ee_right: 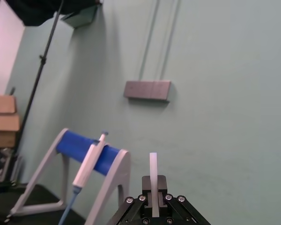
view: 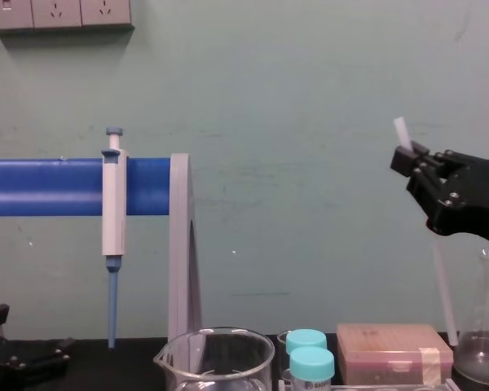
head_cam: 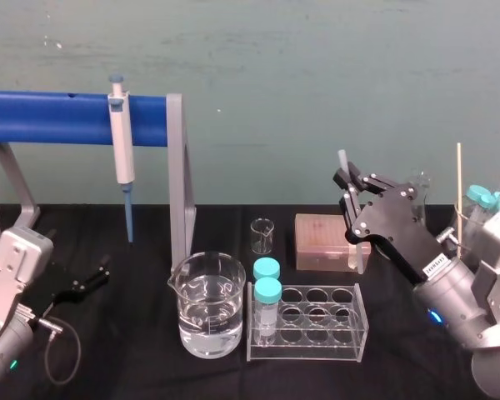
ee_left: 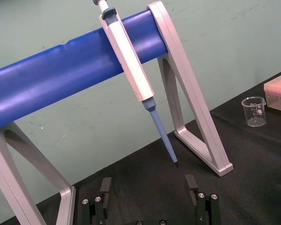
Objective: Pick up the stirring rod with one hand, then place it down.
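Observation:
The stirring rod (head_cam: pixel 343 161) is a thin milky-white stick, lifted above the table and leaning slightly. My right gripper (head_cam: pixel 350 185) is shut on its upper part, so a short end pokes out above the fingers. The longer end hangs down in front of the pink box (head_cam: pixel 325 242). From the chest view, the rod (view: pixel 442 285) runs down from the right gripper (view: pixel 409 160) toward the box. The right wrist view shows the rod (ee_right: pixel 153 168) pinched between the two fingers. My left gripper (ee_left: pixel 149 192) rests low at the table's left (head_cam: pixel 85 282), open with nothing in it.
A white-and-blue pipette (head_cam: pixel 122 150) hangs on the blue-bar stand (head_cam: pixel 67 118). A large beaker of water (head_cam: pixel 207 305), a small beaker (head_cam: pixel 262 236) and a clear rack (head_cam: pixel 308 321) with two teal-capped vials (head_cam: pixel 267 292) stand at centre. A flask (view: pixel 481 342) stands at far right.

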Available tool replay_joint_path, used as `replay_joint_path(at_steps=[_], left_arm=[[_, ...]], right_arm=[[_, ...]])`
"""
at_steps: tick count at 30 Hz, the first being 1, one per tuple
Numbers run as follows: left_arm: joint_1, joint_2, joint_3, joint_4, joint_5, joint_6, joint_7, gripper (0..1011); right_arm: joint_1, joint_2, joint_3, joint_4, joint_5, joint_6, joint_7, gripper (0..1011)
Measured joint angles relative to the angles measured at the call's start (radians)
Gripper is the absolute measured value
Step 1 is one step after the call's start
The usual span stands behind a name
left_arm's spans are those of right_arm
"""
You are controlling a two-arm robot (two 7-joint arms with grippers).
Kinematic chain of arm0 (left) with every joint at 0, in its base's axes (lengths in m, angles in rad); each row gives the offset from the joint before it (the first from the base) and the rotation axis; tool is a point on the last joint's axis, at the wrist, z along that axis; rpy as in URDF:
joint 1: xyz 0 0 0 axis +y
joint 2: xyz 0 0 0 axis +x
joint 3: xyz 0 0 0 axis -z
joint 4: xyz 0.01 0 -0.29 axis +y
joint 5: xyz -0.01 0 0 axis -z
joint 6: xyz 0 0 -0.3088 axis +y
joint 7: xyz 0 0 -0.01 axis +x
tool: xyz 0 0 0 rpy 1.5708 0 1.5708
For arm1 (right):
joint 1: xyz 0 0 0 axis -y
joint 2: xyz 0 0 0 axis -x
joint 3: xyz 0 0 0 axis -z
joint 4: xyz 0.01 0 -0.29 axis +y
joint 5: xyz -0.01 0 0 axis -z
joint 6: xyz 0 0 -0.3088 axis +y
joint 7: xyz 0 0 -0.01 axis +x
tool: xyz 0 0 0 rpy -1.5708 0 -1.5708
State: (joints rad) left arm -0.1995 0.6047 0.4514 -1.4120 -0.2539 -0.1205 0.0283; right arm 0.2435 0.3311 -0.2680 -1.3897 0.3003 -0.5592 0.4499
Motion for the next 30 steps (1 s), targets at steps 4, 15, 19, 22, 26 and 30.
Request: replay_joint_path(at_steps=[4, 15, 19, 22, 26, 30], left_arm=[[0.0, 0.0, 0.0, 0.0, 0.0, 0.0, 0.0, 1000], [0.0, 0.0, 0.0, 0.0, 0.0, 0.0, 0.0, 1000], [0.0, 0.0, 0.0, 0.0, 0.0, 0.0, 0.0, 1000], [0.0, 0.0, 0.0, 0.0, 0.0, 0.0, 0.0, 1000], [0.0, 0.0, 0.0, 0.0, 0.0, 0.0, 0.0, 1000], [0.0, 0.0, 0.0, 0.0, 0.0, 0.0, 0.0, 1000]], right_arm=[[-0.015, -0.02, 0.018, 0.006, -0.005, -0.023, -0.017, 67], [-0.06, -0.051, 0.056, -0.007, 0.036, 0.029, -0.023, 67], [-0.069, -0.059, 0.067, -0.012, 0.034, 0.043, -0.026, 67], [-0.072, -0.063, 0.071, -0.014, 0.03, 0.048, -0.028, 67], [-0.071, -0.062, 0.07, -0.014, 0.03, 0.047, -0.028, 67], [-0.071, -0.062, 0.069, -0.014, 0.03, 0.047, -0.028, 67]])
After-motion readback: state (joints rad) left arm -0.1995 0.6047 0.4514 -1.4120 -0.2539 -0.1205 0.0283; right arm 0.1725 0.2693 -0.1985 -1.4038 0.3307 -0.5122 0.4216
